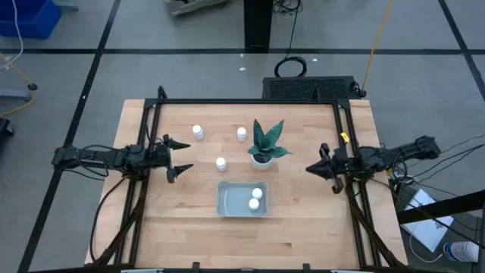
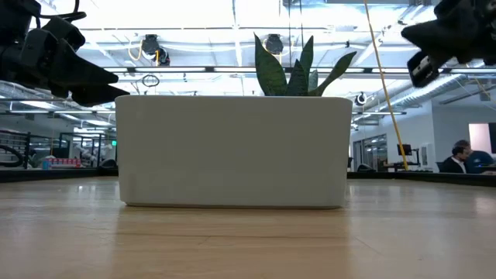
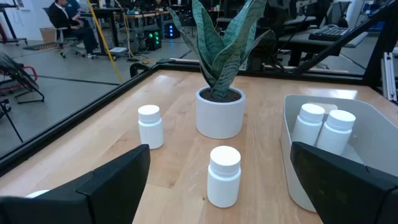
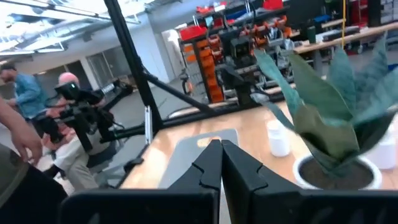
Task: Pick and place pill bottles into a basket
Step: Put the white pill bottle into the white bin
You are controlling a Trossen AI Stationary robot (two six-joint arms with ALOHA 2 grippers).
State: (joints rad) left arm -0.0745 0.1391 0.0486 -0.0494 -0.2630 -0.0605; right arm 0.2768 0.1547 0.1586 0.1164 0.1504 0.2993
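Three white pill bottles stand upright on the wooden table: one at the far left (image 1: 198, 131), one by the plant (image 1: 242, 134) and one nearer the middle (image 1: 221, 163). Two more bottles (image 1: 256, 199) stand in the grey-blue basket (image 1: 231, 206), also in the left wrist view (image 3: 323, 127). My left gripper (image 1: 180, 156) is open and empty, left of the middle bottle (image 3: 224, 176), pointing at it. My right gripper (image 1: 311, 168) is shut and empty, right of the plant, as the right wrist view (image 4: 221, 163) shows.
A potted plant in a white pot (image 1: 263, 149) stands just behind the basket, between the two grippers. A black frame (image 1: 250, 101) runs round the table's far and side edges. In the low view the basket's near wall (image 2: 232, 151) hides the bottles.
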